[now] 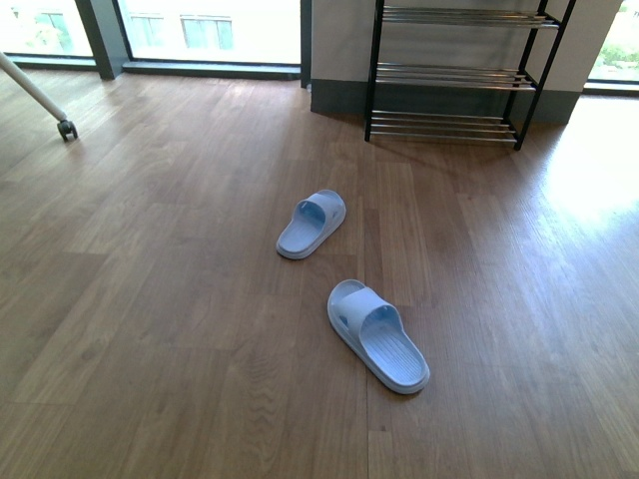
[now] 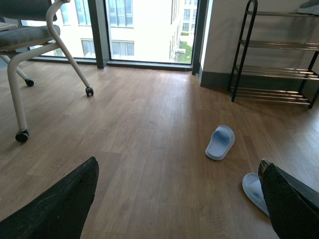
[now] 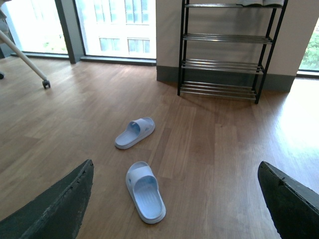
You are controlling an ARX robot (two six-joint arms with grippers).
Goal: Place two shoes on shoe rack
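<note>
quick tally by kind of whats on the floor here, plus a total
slides: 2, far slide and near slide, both pale blue
shoe rack: 1
chair: 1
total: 4

We can read no text, brand, number or sign in any of the three views, neither on the slides (image 1: pixel 377 334) nor on the rack (image 1: pixel 449 75).
</note>
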